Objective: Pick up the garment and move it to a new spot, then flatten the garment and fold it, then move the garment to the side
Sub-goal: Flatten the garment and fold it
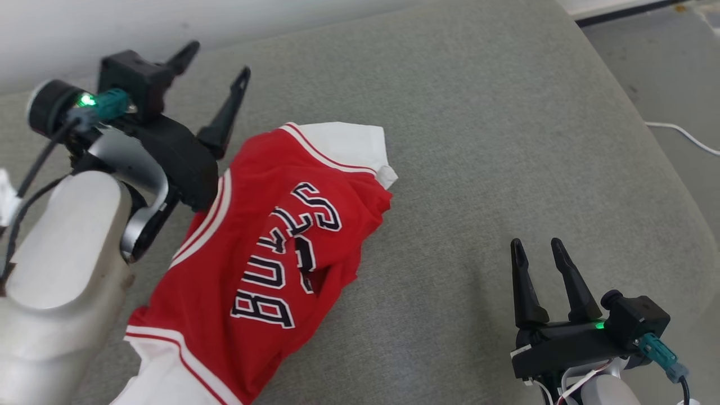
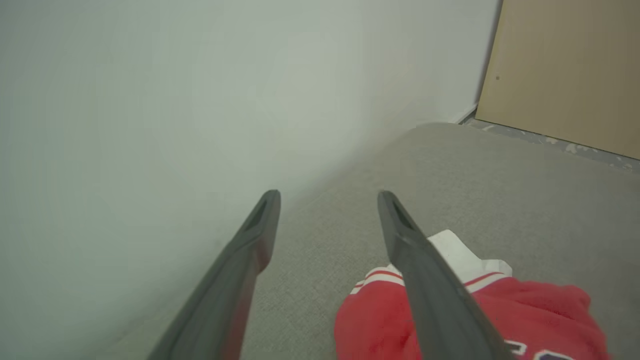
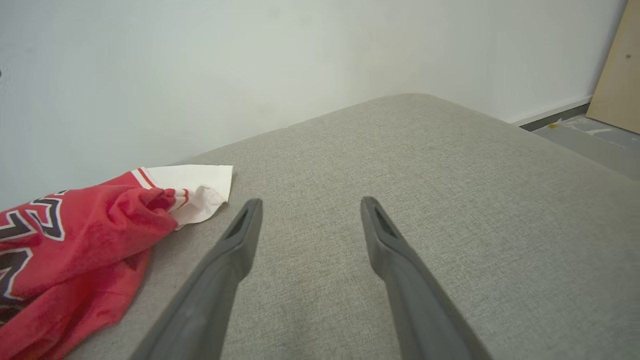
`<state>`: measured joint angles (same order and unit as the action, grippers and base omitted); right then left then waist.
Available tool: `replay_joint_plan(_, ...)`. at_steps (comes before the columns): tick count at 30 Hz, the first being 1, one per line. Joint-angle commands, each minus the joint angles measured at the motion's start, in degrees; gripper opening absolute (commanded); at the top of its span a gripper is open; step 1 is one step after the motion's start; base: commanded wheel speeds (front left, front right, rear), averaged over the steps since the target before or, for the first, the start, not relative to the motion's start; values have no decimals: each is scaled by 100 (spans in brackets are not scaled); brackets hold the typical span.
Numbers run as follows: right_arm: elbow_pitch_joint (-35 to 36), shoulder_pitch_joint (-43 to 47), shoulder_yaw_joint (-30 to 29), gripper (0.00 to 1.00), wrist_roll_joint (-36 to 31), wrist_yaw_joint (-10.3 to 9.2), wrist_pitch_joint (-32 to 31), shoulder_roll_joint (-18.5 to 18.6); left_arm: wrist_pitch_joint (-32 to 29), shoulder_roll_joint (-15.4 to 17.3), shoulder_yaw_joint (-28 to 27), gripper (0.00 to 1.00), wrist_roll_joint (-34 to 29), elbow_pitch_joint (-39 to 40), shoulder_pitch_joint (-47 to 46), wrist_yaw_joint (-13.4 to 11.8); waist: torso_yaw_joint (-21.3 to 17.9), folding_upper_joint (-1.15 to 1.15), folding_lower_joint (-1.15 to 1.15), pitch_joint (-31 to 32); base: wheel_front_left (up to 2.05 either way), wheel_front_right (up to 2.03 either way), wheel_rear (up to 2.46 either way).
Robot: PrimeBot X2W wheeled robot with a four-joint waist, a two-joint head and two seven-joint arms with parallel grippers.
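Plainly nothing is held: the left gripper (image 1: 216, 64) stands with its jaws spread and empty, and the right gripper (image 1: 536, 243) is just as wide and bare. The garment (image 1: 264, 242), a red jersey with white trim and black lettering, lies bunched and partly doubled over on the grey cushion (image 1: 495, 140), not flat. I judge the work to be at the pick-up or at the start of flattening; the heap alone does not settle which. The jersey lies just beside the left gripper, its white sleeve (image 2: 465, 260) close by one finger in the left wrist view, though I cannot tell whether they touch. From the right gripper it lies well apart, off to that gripper's left. The next move calls for a descent onto an edge or corner, closing on one layer rather than the whole bunch.
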<state>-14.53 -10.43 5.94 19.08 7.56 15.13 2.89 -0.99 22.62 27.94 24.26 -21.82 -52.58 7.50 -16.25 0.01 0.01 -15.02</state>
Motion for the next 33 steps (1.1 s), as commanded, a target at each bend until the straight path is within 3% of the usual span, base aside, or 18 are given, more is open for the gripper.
replay_joint_plan(1,10,-58,5,100,61,-15,2,-3,-94,84,300,100,151,-245,-130,-12,-315,-1,-1,-289,0,0,0)
replay_joint_plan(8,45,-153,30,100,140,-15,2,-3,-629,421,1666,100,1000,-1116,-427,-12,-464,-1,-1,-472,0,0,0)
replay_joint_plan(16,35,-210,48,100,188,-15,2,-2,-755,590,2493,100,1496,-1694,-605,-11,-511,-1,-1,-540,0,0,0)
replay_joint_plan(17,39,-214,34,100,194,-15,2,-2,-719,594,2587,78,1571,-1727,-632,-11,-515,-1,-1,-542,0,0,0)
replay_joint_plan(18,60,-218,13,100,200,-15,2,-2,-682,597,2670,13,1634,-1752,-662,-11,-514,-1,-1,-542,0,0,0)
replay_joint_plan(19,70,-214,2,100,192,-15,2,-3,-639,598,2768,0,1689,-1769,-695,-11,-509,-1,-1,-538,0,0,0)
replay_joint_plan(28,36,-109,-90,100,18,-15,3,-2,212,613,2939,0,2001,-1967,-1219,-11,-235,-1,-1,-347,0,0,0)
replay_joint_plan(33,47,-63,-129,100,-82,-15,3,-2,532,886,2764,0,2059,-2171,-1390,-20,-27,-1,-1,-233,0,0,0)
